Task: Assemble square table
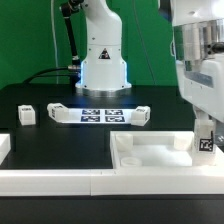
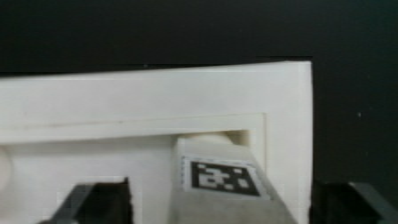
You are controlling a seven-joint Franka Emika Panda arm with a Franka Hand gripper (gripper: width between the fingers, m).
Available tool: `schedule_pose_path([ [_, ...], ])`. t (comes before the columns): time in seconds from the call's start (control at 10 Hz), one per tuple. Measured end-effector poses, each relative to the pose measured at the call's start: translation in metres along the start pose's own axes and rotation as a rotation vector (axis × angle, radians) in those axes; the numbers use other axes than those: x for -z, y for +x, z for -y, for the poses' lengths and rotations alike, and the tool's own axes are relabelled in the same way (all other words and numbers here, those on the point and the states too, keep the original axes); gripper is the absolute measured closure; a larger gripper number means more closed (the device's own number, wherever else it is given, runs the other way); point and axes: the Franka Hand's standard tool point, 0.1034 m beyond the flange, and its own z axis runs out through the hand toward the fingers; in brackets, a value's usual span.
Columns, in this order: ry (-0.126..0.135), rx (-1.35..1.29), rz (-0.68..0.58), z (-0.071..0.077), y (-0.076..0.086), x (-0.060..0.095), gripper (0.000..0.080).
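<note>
The square table's white tray-like top [image 1: 150,164] lies at the front on the exterior view's right. A white tagged leg [image 1: 207,143] stands upright in its right corner. My gripper [image 1: 205,133] hangs straight over that leg. In the wrist view the leg [image 2: 221,178] sits between my gripper's [image 2: 222,208] dark fingers [image 2: 93,205], with a gap showing on both sides, so the gripper is open and grips nothing. The top's raised rim [image 2: 160,95] fills the wrist view behind the leg. Three more white legs [image 1: 25,114] [image 1: 57,111] [image 1: 142,114] lie loose on the black table.
The marker board [image 1: 100,113] lies in the middle, in front of the robot base [image 1: 103,70]. A long white border rail [image 1: 60,182] runs along the front edge, and another piece [image 1: 4,148] sits at the exterior view's left.
</note>
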Motion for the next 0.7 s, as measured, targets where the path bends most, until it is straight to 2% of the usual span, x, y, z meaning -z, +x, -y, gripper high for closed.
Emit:
schedule_pose_path([
  [0.1, 0.004, 0.148, -0.002, 0.0008, 0.004, 0.0007, 0.0185],
  [0.2, 0.007, 0.234, -0.004, 0.0012, 0.0077, 0.0011, 0.0157],
  [0.6, 0.003, 0.485, -0.007, 0.001, 0.0068, 0.0009, 0.015],
  [0.7, -0.027, 0.712, -0.042, 0.0005, 0.0046, 0.0009, 0.015],
])
